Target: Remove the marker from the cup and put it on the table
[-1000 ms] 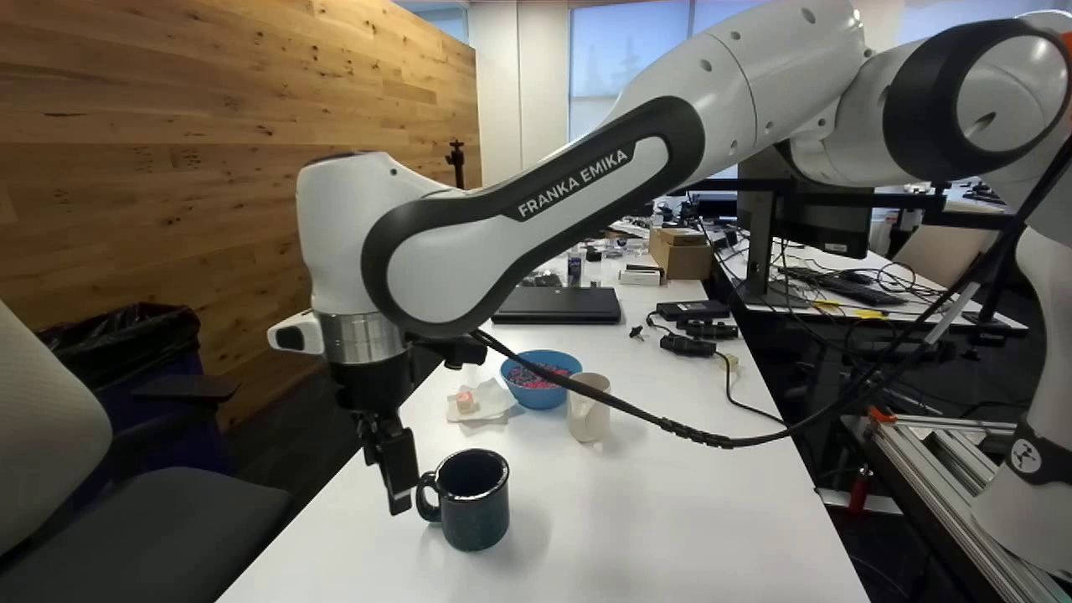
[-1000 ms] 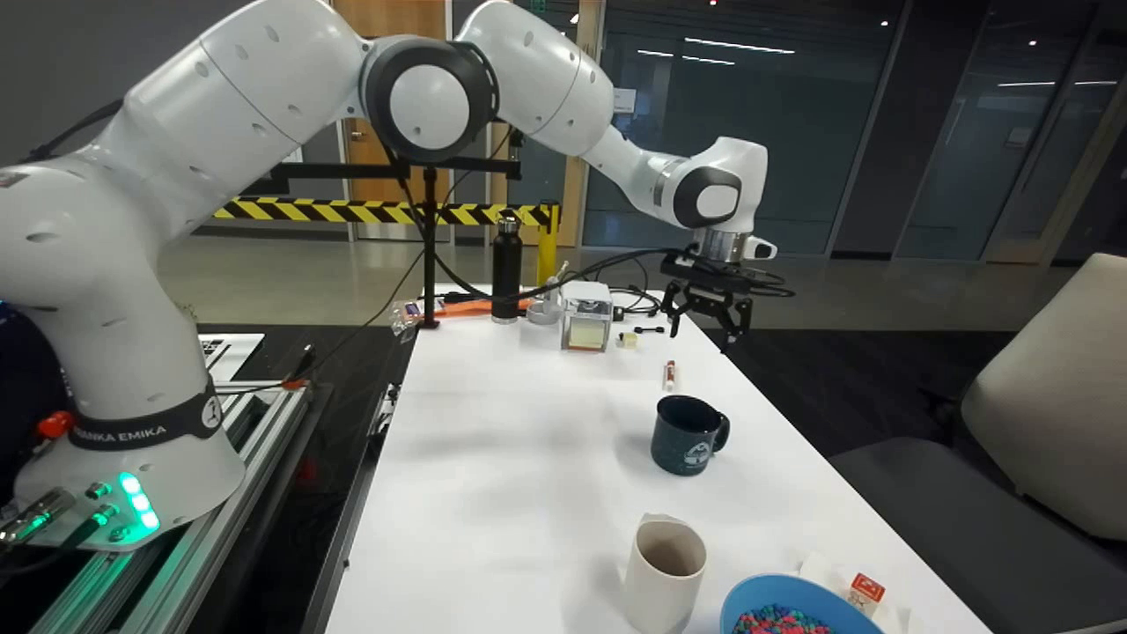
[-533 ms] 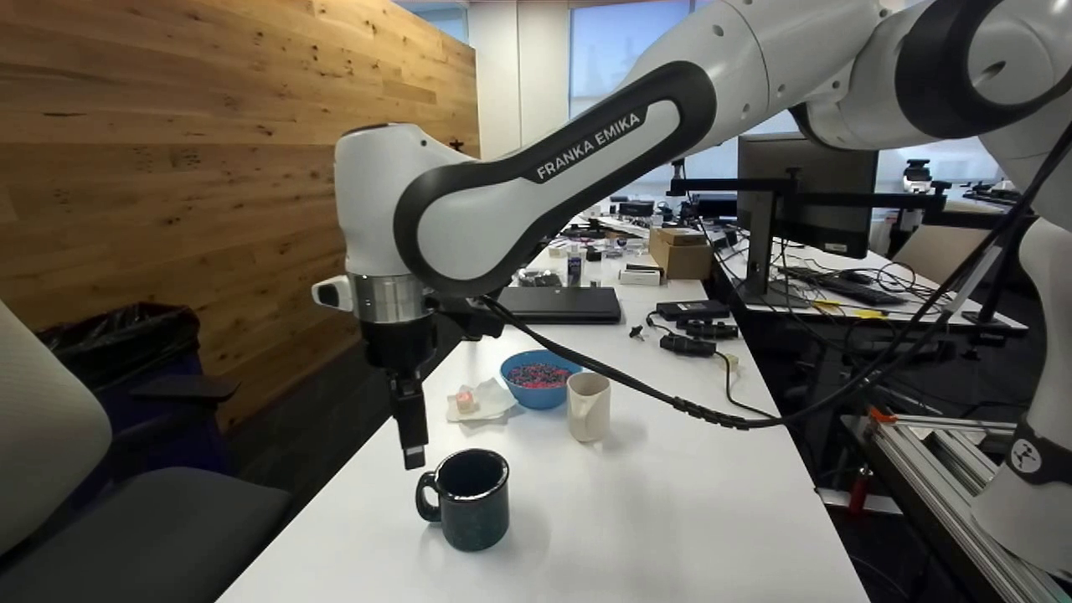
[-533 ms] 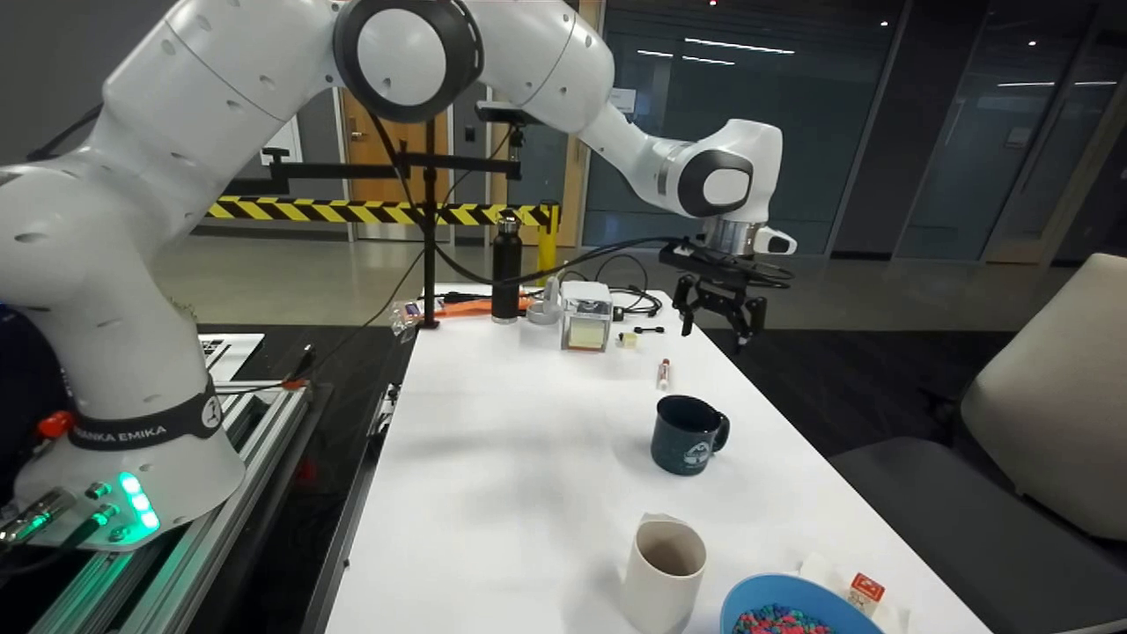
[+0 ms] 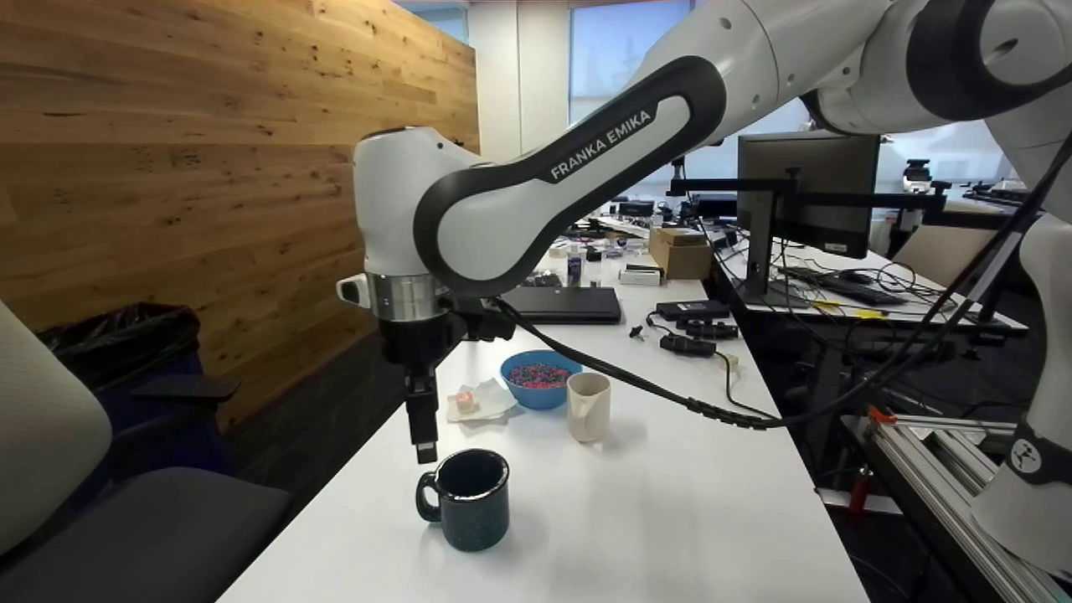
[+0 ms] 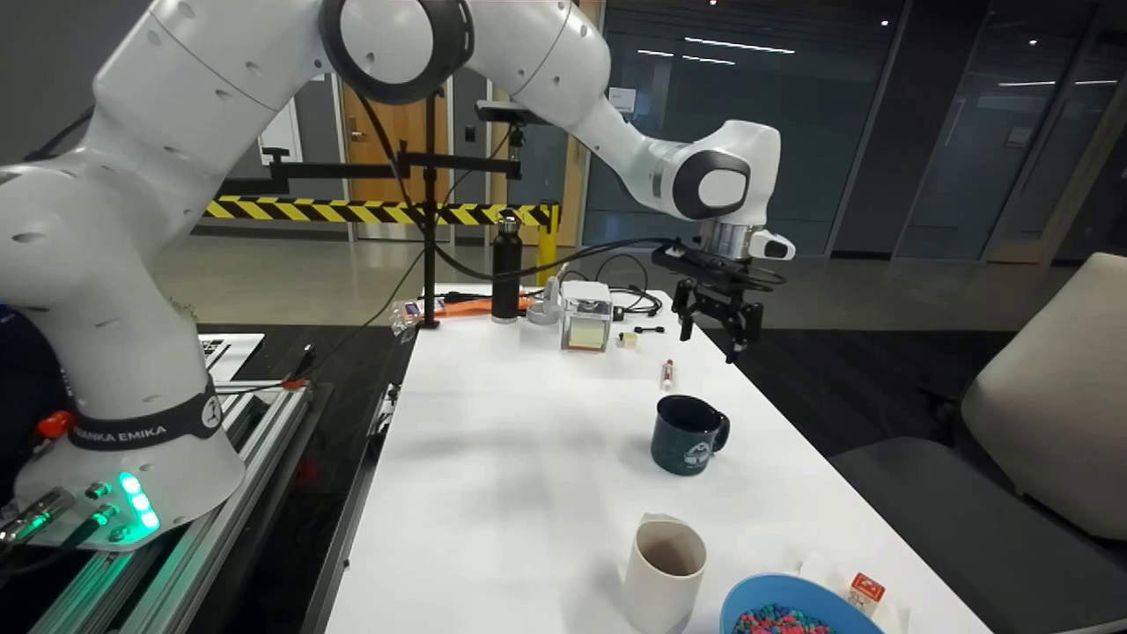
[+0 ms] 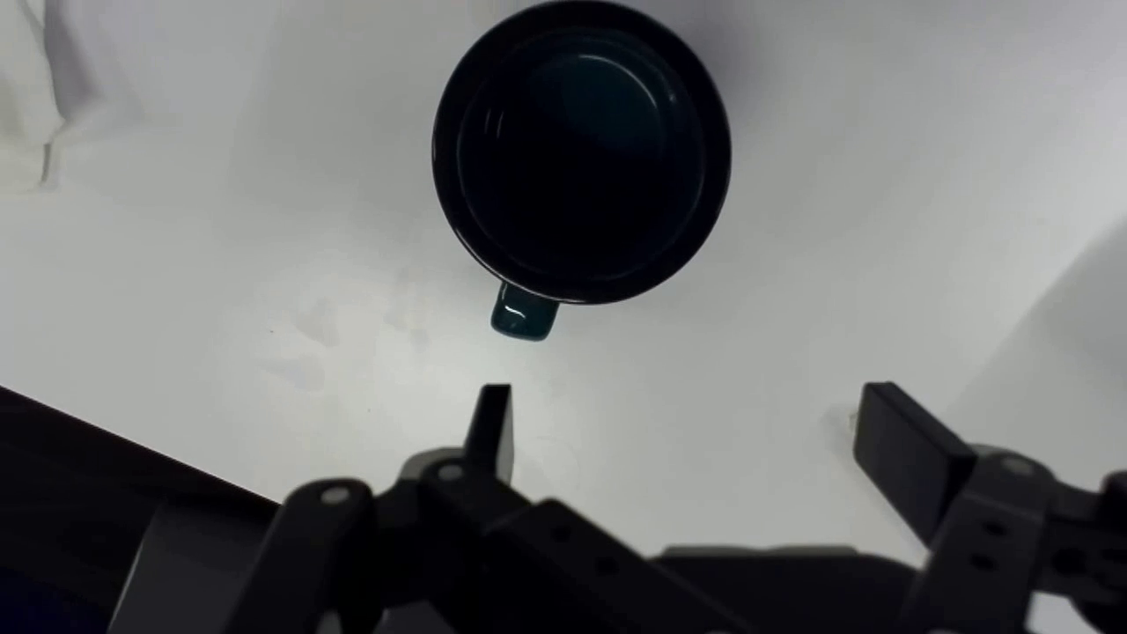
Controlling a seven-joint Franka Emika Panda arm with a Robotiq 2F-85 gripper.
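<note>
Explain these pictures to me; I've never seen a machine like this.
The machine is a robot arm ending in a pincer-like gripper. Two views come from cameras standing apart from it; the third is taken from the arm itself, looking down past the gripper. On the white table stand a dark teal mug, a cream cup and a blue bowl. In an exterior view, a small red-and-white stick, probably the marker, lies beyond the mug, and a black bottle stands farther off. The gripper is open and holds nothing.

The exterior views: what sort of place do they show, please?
Probably an office or robotics lab: an exterior view shows a monitor, a keyboard and a robot arm.
</note>
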